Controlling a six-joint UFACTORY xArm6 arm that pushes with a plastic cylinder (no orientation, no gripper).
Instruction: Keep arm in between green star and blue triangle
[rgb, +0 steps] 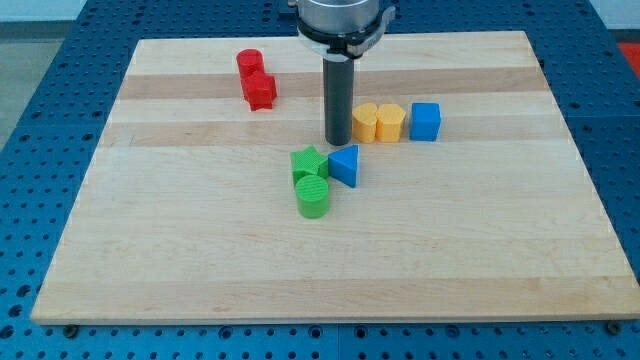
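The green star lies near the middle of the wooden board. The blue triangle lies just to its right, touching or nearly touching it. My tip is at the end of the dark rod, just above the narrow gap between these two blocks in the view, slightly nearer the blue triangle. It touches neither block as far as I can tell.
A green cylinder sits just below the green star. Two yellow blocks and a blue cube form a row right of the rod. A red cylinder and another red block lie at upper left.
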